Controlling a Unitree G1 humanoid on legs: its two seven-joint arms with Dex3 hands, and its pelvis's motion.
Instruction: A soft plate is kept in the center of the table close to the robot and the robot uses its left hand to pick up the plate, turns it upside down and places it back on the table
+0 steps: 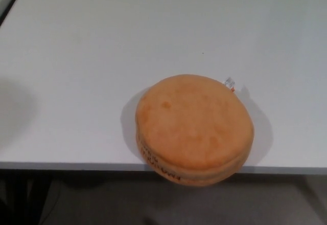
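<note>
plate [194, 129]: orange, soft, flat on white table [102, 56], near edge overhanging table front, small tag at far right rim | left hand: out of frame, state unknown | right hand: out of frame

A plain white counter [102, 56] fills most of the view, evenly lit, with a soft shadow near its left edge. Below its near edge lies grey floor [102, 199]. A dark strip crosses the far-left corner.

Orange plate [194, 125] on white table [102, 56].
</note>
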